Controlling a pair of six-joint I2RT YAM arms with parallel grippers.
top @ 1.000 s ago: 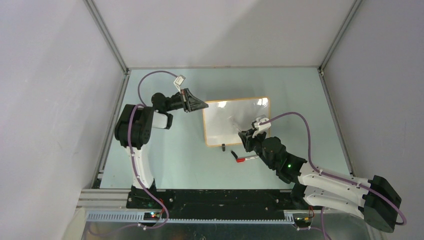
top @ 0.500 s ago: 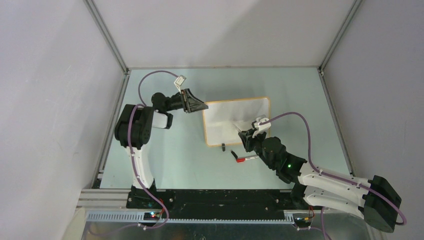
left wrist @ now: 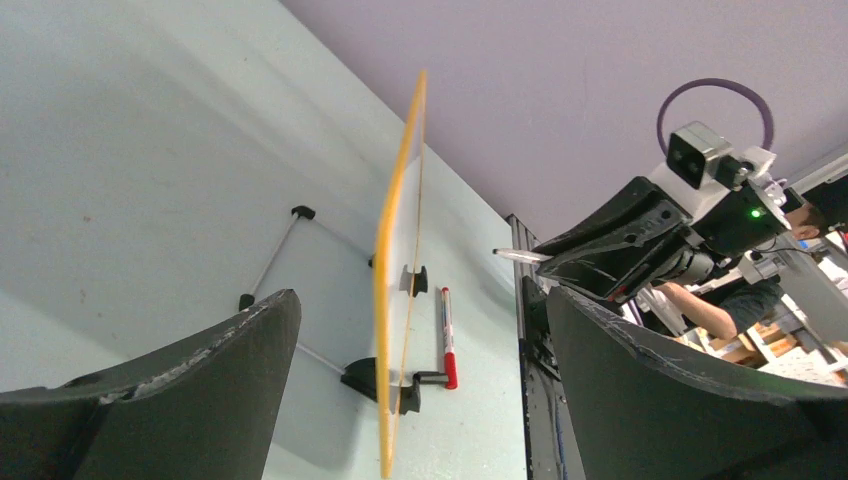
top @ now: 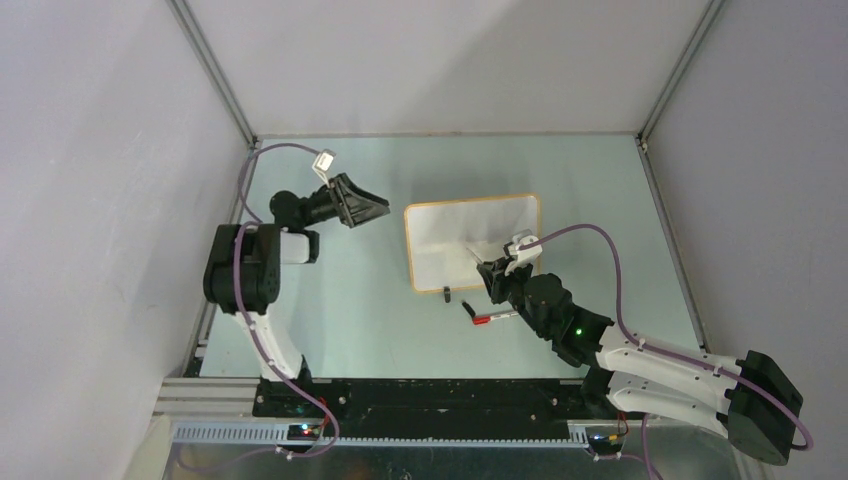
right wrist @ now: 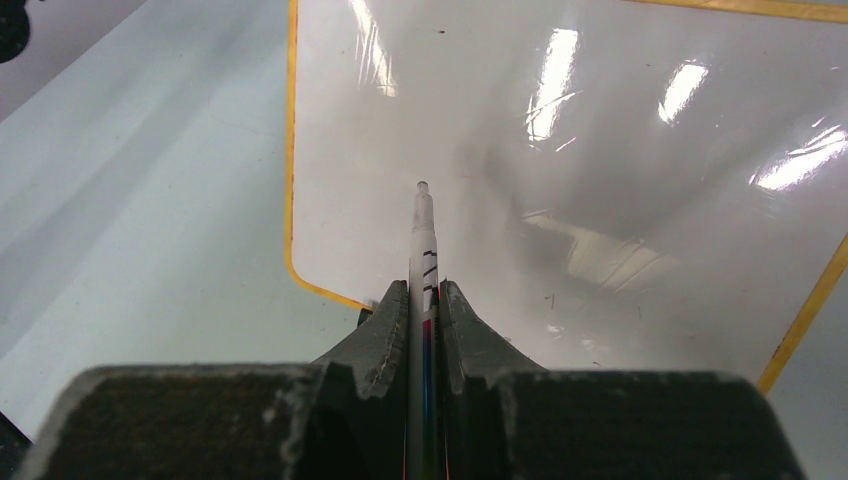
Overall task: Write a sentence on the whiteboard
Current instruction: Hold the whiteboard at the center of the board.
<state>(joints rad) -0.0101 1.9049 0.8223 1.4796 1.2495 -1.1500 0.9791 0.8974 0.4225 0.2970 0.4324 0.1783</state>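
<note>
Orange-framed, the one whiteboard stands in the middle of the table, long axis left to right, face toward the near side. From the near right, the right gripper reaches in low, pinching a marker aimed at that face. A second, red-capped marker lies just near of the board. The left gripper, spread wide, points rightward just left of the board, apart.

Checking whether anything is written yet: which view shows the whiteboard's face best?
Right wrist: the whiteboard face fills the frame close up, glossy and with no writing, the marker in the right gripper pointing at it. Top external shows the whole board small and glared; left wrist sees only its orange edge.
</note>
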